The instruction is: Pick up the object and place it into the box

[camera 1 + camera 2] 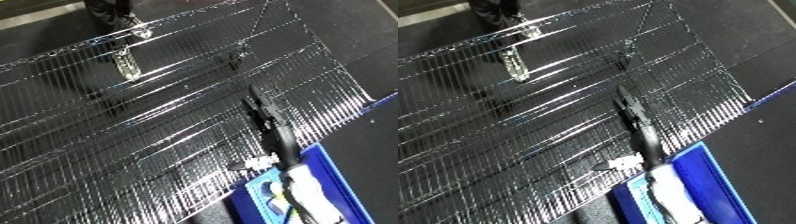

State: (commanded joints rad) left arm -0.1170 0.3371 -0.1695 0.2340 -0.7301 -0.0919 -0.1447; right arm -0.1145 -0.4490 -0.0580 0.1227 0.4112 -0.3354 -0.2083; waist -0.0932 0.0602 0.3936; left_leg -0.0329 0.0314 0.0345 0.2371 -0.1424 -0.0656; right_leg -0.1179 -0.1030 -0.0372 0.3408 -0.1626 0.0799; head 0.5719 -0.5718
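Black fingers of the right hand point(265, 116) stretch out long and nearly straight over the shiny silver wire-mesh table top point(80, 150), forming one narrow dark shape. The hand is closed and holds nothing; whether the fingertips touch the wires or hang just above them cannot be told. Behind it the white and silver forearm point(669, 192) comes in from the lower right edge and passes over the near-left corner of the blue rectangular plastic bin point(713, 172), which sits at the table's lower right edge, against the dark floor.

No object lies on the table yet; the small pale elongated thing in the upper left is a standing person's shoe, seen through the mesh. It looks whitish and glossy among the bright glints of the wires; its exact shape and material cannot be told.
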